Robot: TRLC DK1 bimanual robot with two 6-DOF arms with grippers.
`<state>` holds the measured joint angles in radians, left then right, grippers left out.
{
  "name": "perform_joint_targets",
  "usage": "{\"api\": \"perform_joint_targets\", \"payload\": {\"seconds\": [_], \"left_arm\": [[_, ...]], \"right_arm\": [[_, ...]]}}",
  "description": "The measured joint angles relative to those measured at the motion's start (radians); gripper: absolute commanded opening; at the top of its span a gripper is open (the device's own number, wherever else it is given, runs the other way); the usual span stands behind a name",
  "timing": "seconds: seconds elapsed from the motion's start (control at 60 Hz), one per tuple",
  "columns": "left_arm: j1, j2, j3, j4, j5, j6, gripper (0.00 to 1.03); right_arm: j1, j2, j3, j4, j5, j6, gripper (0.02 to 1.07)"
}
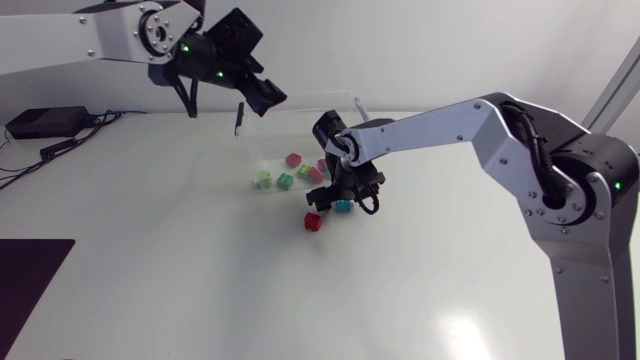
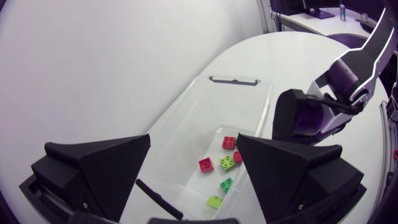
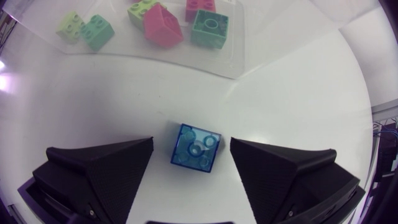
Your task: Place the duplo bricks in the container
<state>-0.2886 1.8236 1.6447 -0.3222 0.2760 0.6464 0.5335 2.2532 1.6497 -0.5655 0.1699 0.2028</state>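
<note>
1. While the head view looks down, the container (image 1: 352,101) stands at the far middle of the table (image 1: 200,290), with bare white surface near it and to its left. The left gripper (image 1: 262,92) hangs above the container's far left rim. The right gripper (image 1: 345,197) is low at the container's near right corner, over a blue brick (image 1: 343,207). A red brick (image 1: 314,220) lies on the table just to the left, outside the container. I cannot tell from this view how far the right fingers are spread.
2. From the left wrist view, the left gripper (image 2: 194,142) is spread wide and holds nothing. The container (image 2: 233,79) lies below it. Its bricks (image 2: 227,162) are gathered at one end, and the floor at the handle end is bare. The right gripper (image 2: 305,115) stands just outside the container's wall.
3. From the right wrist view, the right gripper (image 3: 191,142) is spread wide around the blue brick (image 3: 196,147), which sits studs up. There is a gap on each side, and neither finger touches it. Just ahead is the container (image 3: 236,65), with a pink brick (image 3: 163,25) and a green brick (image 3: 209,28) behind its wall. Only the head view shows the red brick.
</note>
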Motion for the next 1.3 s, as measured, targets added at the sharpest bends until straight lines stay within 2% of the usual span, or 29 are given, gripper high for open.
{"api": "perform_joint_targets", "payload": {"seconds": [0.067,0.133,0.183,0.217,0.25,0.4,0.533,0.683,0.85,1.067,1.3], "left_arm": [[0.001,-0.062,-0.057,0.028,0.0,-0.004,0.98],[0.003,-0.116,-0.11,0.051,0.0,-0.014,0.98],[0.004,-0.151,-0.146,0.063,0.0,-0.018,0.98],[0.005,-0.169,-0.168,0.07,0.0,-0.018,0.98],[0.007,-0.186,-0.191,0.072,0.0,-0.019,0.98],[0.012,-0.251,-0.297,0.073,0.008,-0.018,0.98],[0.013,-0.305,-0.378,0.013,0.053,0.006,0.98],[-0.005,-0.342,-0.454,-0.037,0.077,0.064,0.98],[-0.056,-0.343,-0.531,-0.055,0.087,0.123,0.98],[-0.121,-0.25,-0.542,-0.054,0.087,0.172,0.98],[-0.169,-0.104,-0.542,0.028,0.072,0.206,0.98]], "right_arm": [[0.0,0.003,0.002,0.0,0.0,0.001,0.67],[0.0,0.005,0.003,0.0,0.003,0.005,0.5],[0.0,0.005,0.004,0.0,0.004,0.007,0.42],[0.0,0.006,0.004,0.0,0.004,0.008,0.32],[0.0,0.006,0.004,0.0,0.004,0.008,0.27],[0.0,0.006,0.002,0.003,0.011,0.011,0.26],[-0.001,-0.019,-0.039,0.023,0.011,0.014,0.25],[-0.013,-0.106,-0.153,0.034,0.011,0.014,0.25],[-0.038,-0.273,-0.265,0.069,0.011,0.01,0.25],[-0.071,-0.458,-0.274,0.084,0.01,0.002,0.25],[-0.077,-0.478,-0.211,0.083,-0.002,-0.007,0.26]]}}
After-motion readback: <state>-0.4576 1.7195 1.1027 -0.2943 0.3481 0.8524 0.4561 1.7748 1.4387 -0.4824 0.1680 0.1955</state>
